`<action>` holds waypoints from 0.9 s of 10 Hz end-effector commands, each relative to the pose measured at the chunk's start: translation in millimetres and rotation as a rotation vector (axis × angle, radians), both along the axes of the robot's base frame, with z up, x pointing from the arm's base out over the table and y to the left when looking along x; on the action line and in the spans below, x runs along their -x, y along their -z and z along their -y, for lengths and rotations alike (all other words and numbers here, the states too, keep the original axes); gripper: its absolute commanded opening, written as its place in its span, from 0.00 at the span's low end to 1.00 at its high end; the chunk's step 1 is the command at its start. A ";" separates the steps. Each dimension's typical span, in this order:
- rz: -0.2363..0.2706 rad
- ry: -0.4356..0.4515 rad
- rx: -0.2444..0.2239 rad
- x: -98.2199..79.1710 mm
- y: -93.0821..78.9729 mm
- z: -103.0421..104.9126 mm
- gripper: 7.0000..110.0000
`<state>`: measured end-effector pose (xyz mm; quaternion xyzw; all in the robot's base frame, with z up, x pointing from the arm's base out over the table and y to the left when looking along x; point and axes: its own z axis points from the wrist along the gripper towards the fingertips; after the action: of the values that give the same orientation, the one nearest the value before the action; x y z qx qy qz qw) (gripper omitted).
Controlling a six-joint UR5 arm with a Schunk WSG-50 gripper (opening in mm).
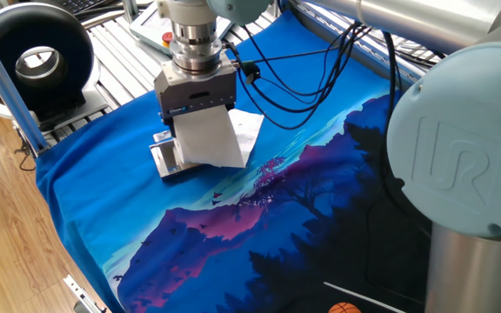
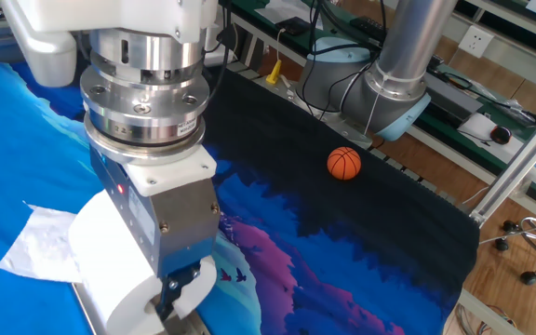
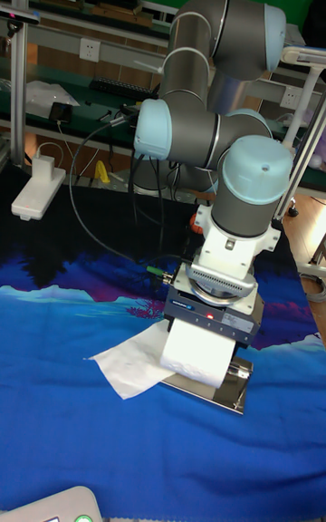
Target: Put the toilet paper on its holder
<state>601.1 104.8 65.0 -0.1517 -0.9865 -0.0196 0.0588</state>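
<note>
1. One arm (image 3: 217, 132) hangs over the bench (image 1: 259, 217), which has a blue and purple cloth (image 2: 277, 270) on it.
2. Its gripper (image 1: 202, 139) points straight down, near the bench's edge by the black fan (image 1: 35, 59).
3. The jaws are clenched on the roll (image 3: 196, 346), one at each end of it.
4. The roll is white and lies on its side between the jaws.
5. The holder (image 3: 231, 388) is a flat shiny plate on the cloth, right under the roll.
6. I cannot tell if the roll touches the holder or hangs just above it.
7. A loose sheet (image 3: 127, 361) trails from the roll and lies on the cloth beside the holder.
8. An orange ball (image 2: 344, 164) sits on the dark part of the cloth, well apart from the roll.
9. A white box (image 3: 38, 191) sits at a far corner of the bench.
</note>
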 end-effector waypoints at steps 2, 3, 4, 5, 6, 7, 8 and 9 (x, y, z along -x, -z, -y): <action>-0.024 -0.033 -0.012 6.1 -2.0 -1.0 0.00; -0.022 -0.038 -0.017 5.8 -2.0 -2.2 0.00; -0.022 -0.042 -0.021 5.8 -2.1 -2.9 0.00; -0.017 -0.048 -0.029 4.6 -2.1 -4.8 0.00; -0.018 -0.044 -0.046 5.0 -2.5 -9.0 0.00; -0.019 -0.038 -0.039 5.0 -2.3 -7.5 0.00; -0.018 -0.028 -0.033 4.6 -2.2 -6.4 0.00; -0.013 -0.028 -0.033 4.7 -0.3 -4.2 0.00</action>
<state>595.6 108.0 65.2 -0.1324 -0.9884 -0.0270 0.0693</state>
